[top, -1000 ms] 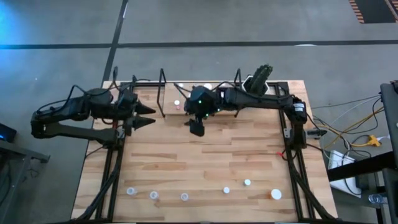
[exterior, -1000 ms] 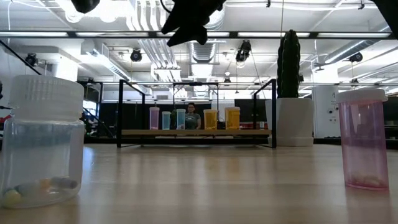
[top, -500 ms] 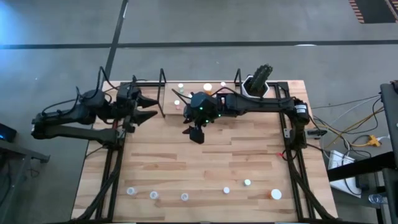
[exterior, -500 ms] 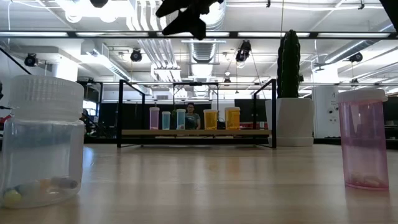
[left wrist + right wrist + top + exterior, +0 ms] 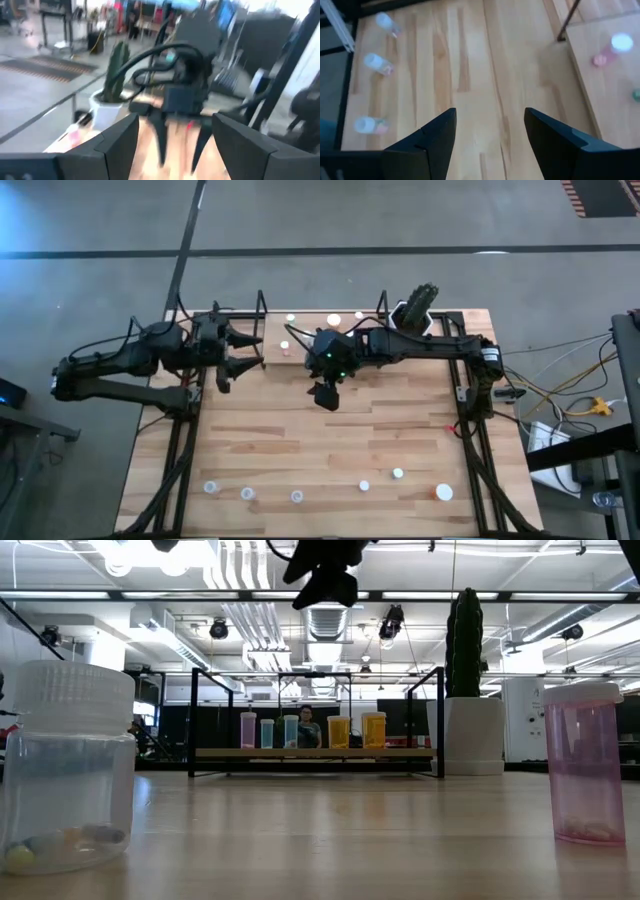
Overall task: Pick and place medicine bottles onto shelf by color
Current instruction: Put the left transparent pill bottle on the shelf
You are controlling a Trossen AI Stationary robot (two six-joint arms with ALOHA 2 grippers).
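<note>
The shelf (image 5: 322,332) stands at the table's far edge, and several white-capped medicine bottles stand in a row on its board (image 5: 315,753): pink (image 5: 248,728), greenish (image 5: 267,732) and orange (image 5: 339,730). More bottles stand along the near edge, among them a clear one (image 5: 68,780) and a pink one (image 5: 585,765). My left gripper (image 5: 250,352) hovers level and open beside the shelf's left end, with nothing between its fingers. My right gripper (image 5: 325,395) hangs open and empty, high above the table's middle, in front of the shelf.
A cactus in a white pot (image 5: 413,310) stands at the far right, next to the shelf. The near-edge bottles (image 5: 297,497) stand spread out, with an orange one (image 5: 443,493) at the right. Bare planks (image 5: 330,445) lie between them and the shelf.
My left gripper has moved a little toward the table's right edge, closer to the shelf's left end, and has rolled about its pointing line. My right gripper has drifted slightly toward the right edge. Both stay open. No bottle has moved.
</note>
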